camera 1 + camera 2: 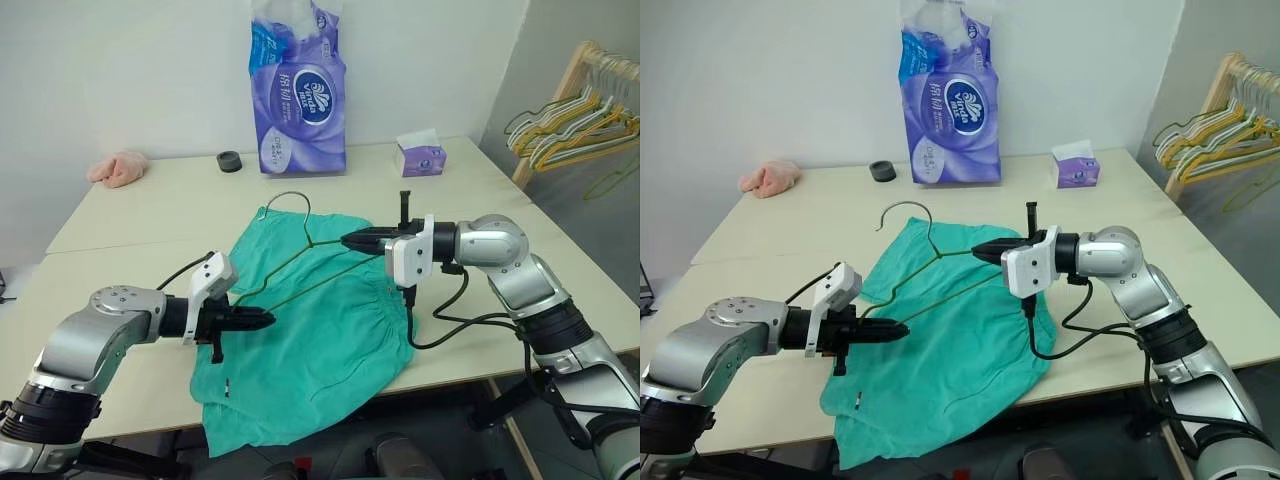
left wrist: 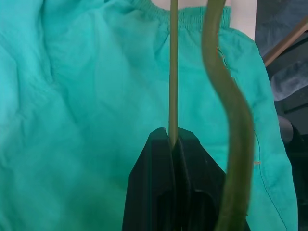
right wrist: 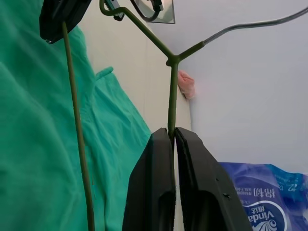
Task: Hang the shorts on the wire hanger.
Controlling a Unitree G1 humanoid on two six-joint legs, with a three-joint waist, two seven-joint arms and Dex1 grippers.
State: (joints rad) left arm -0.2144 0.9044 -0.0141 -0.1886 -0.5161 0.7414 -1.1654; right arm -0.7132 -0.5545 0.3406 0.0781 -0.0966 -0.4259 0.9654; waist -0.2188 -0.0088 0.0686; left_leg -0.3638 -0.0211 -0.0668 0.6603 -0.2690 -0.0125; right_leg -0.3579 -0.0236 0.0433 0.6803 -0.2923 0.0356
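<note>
On the pale table (image 1: pixel 120 215) the shorts (image 1: pixel 320 340) lie flat while the left gripper (image 1: pixel 268 319) and right gripper (image 1: pixel 347 240) each pinch the wire hanger (image 1: pixel 300 262) above them, so a loose pinch could let the thin wire slip out and twist.

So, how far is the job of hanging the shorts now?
Done: the wire hanger is up off the table, left gripper and right gripper each shut on a wire. In hand: holding it above the shorts. Left: the shorts lie flat, not yet on the hanger.
</note>
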